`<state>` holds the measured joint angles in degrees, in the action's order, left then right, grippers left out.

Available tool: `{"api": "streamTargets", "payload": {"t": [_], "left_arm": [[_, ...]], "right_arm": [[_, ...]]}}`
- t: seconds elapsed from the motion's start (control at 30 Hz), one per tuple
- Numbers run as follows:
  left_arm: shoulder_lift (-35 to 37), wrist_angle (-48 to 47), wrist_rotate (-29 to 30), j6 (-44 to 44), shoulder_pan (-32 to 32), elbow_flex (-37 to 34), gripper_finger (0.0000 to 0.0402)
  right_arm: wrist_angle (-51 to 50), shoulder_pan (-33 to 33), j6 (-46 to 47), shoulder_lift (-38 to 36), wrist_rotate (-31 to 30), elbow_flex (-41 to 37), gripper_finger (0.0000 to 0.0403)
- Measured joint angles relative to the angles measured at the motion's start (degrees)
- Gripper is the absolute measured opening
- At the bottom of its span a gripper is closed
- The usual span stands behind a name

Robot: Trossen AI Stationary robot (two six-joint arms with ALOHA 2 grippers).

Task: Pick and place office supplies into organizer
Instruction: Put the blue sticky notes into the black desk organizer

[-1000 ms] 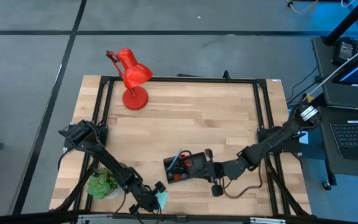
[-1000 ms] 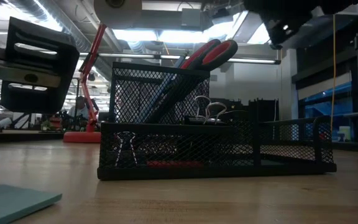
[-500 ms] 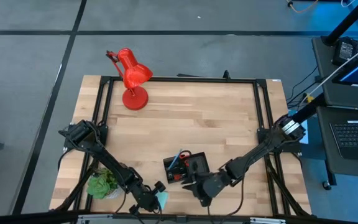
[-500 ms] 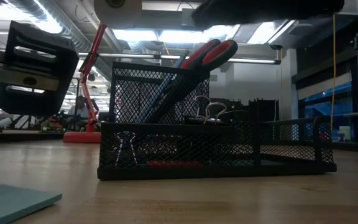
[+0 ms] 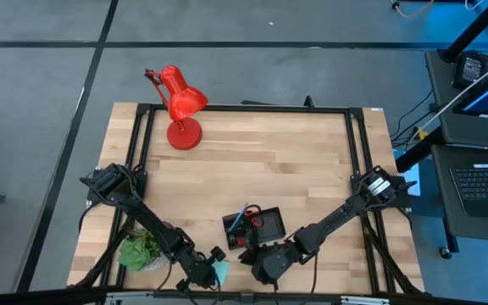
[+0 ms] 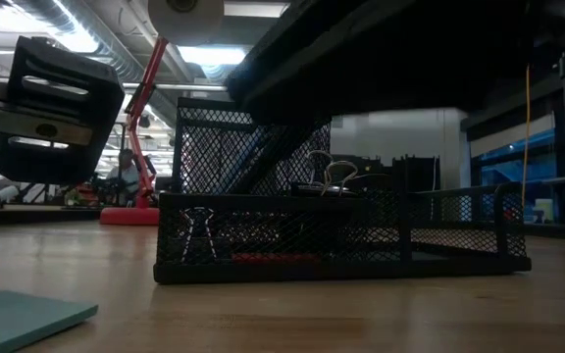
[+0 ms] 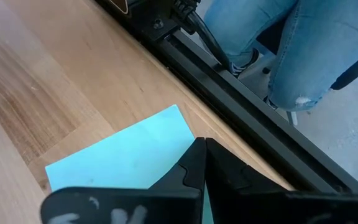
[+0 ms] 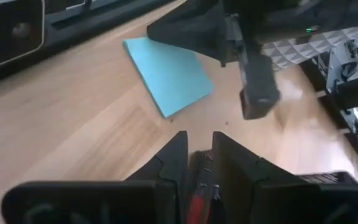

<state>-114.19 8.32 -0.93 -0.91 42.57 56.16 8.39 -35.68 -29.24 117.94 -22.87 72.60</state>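
Note:
The black mesh organizer point(image 5: 253, 227) point(image 6: 341, 235) stands near the table's front edge, with pens, clips point(image 6: 328, 175) and a red piece point(image 6: 268, 258) in it. The light blue notepad point(image 5: 223, 272) point(image 7: 120, 163) point(image 8: 169, 68) lies flat at the front edge. My left gripper point(image 5: 215, 268) point(image 7: 201, 142) is shut, its tips over the notepad's edge. My right gripper point(image 5: 249, 253) point(image 8: 199, 138) is just in front of the organizer's left part, pointing toward the notepad, part open and empty. My right arm hides the top of the organizer in the low view. My left gripper's shut tips stand over the notepad's far corner point(image 7: 179, 118); I cannot tell whether they touch it. My right gripper pinches nothing between its two fingers. The fingers slant down toward the notepad, and they are clear of the table.
A red desk lamp point(image 5: 177, 107) stands at the far left, and a green potted plant point(image 5: 140, 252) at the near left beside my left arm. A person in jeans point(image 7: 291, 56) stands just past the front edge. Bare wood lies in the table's middle and right.
My right gripper has gone from the organizer's right side toward the table's near edge and left, sinking and rolling about its own line. Its arm now crosses over the organizer and hides the red scissor handles in the low view. Its opening is unchanged.

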Motion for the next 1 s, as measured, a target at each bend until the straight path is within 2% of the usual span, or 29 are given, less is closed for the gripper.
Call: {"api": "streamTargets", "payload": {"t": [0.4,0.77,1.0], "left_arm": [[0.0,0.01,0.21,0.13,-0.23,0.0,0.0003],[0.0,0.35,1.86,0.17,-0.33,-0.01,0.0002],[-0.02,0.59,2.98,2.96,-0.95,-0.02,0.0002]], "right_arm": [[0.99,0.14,-3.05,8.3,0.01,7.27,0.0078],[-9.4,0.75,-2.65,12.41,0.17,15.74,0.0078],[-12.53,1.97,-2.44,14.68,5.37,18.75,0.0078]]}}
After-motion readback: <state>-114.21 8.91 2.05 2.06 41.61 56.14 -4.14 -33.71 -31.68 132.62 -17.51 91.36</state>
